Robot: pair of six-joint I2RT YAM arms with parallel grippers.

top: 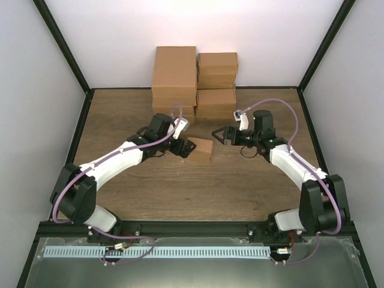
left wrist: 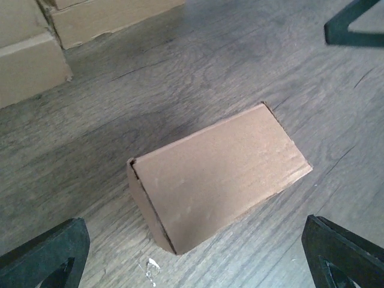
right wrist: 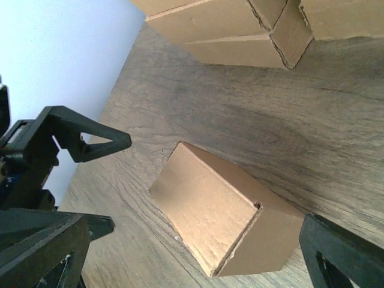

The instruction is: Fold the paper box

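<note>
A small closed brown cardboard box lies on the wooden table, all flaps folded in. It shows in the left wrist view and in the right wrist view. My left gripper is open just left of the box, its fingers spread wide on either side of the box's near end, not touching it. My right gripper is open just right of and behind the box, also apart from it. Both grippers are empty.
Two stacks of larger folded cardboard boxes stand against the back wall, a tall one and a lower one. They show at the top edge of both wrist views. White walls enclose the table on three sides.
</note>
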